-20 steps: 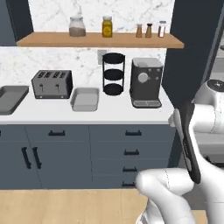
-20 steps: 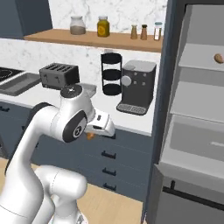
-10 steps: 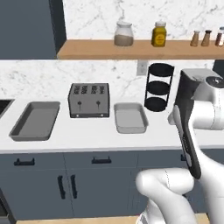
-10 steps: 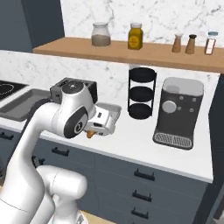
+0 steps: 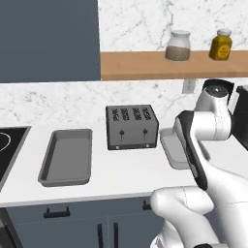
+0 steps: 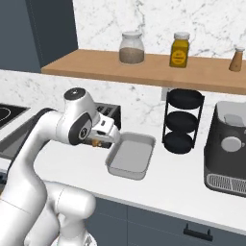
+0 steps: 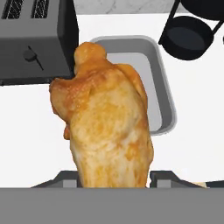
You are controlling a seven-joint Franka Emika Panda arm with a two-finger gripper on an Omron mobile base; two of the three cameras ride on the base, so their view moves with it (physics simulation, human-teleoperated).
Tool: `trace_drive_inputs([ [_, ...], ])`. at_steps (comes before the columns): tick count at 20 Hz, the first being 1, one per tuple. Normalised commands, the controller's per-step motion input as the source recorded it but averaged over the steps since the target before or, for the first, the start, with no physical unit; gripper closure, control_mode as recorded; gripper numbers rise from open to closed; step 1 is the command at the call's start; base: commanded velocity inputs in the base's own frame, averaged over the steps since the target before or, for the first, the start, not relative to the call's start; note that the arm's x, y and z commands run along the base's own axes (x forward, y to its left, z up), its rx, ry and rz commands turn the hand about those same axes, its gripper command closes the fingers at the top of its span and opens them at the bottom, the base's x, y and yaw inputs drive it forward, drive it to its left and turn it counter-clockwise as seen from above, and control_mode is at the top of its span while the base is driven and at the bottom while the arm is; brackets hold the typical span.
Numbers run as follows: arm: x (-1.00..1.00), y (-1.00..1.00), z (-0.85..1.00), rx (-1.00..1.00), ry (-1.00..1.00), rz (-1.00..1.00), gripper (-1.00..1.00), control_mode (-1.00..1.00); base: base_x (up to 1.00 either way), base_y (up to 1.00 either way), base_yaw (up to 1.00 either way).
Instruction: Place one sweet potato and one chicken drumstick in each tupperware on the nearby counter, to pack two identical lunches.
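**Golden drumstick held above the white counter**

Golden-orange and lumpy, the chicken drumstick (image 7: 107,127) took up the centre of your hand view, its narrower knob pointing toward the top of the frame. Your gripper (image 7: 114,177) was clamped on its lower end, the two dark finger tips showing at either side of the meat along the bottom. In the right base view you could see a small orange patch (image 6: 96,142) of it under the white hand at centre left.

Behind the drumstick in your hand view lay one grey tupperware (image 7: 162,83), upper centre to right, its rim partly hidden by the meat. In the right base view that same tray (image 6: 130,155) sat on the counter (image 6: 192,185) just right of the hand, near the middle of the frame. Whether the drumstick was over the tray or just beside it, you could not tell from these views.

The second tupperware (image 5: 66,156) rested at left centre of your left base view, well apart from the first (image 5: 173,147), with the dark toaster (image 5: 132,127) between them. The toaster (image 7: 37,39) also filled the upper left of the hand view.

A black three-tier rack (image 6: 182,120) stood right of centre in the right base view, beside a dark coffee machine (image 6: 229,149) at the right edge. On the wooden shelf (image 6: 144,69) above stood a glass jar (image 6: 131,48), a yellow jar (image 6: 179,50) and a small brown shaker (image 6: 235,58).
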Motion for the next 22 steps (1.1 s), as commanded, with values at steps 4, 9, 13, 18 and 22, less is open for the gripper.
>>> trace_drive_inputs([
  [4, 1.0, -0.33, -0.89, 0.0, 0.0, -0.02, 1.0, -1.0, 0.0, 0.0, 0.0],
  [9, 0.96, -0.94, -0.79, 0.04, 0.0, 0.0, 1.0, -1.0, 0.0, 0.0, 0.0],
  [13, 0.98, -0.2, -0.46, 0.07, 0.0, 0.0, 1.0, -1.0, 0.0, 0.0, 0.0],
  [18, 0.88, 0.0, -0.4, 0.02, 0.0, 0.01, -1.0, -1.0, 0.0, 0.0, 0.0],
  [22, 0.2, 0.0, 0.13, 0.0, 0.13, 0.0, -1.0, -1.0, 0.0, 0.0, 0.0],
])
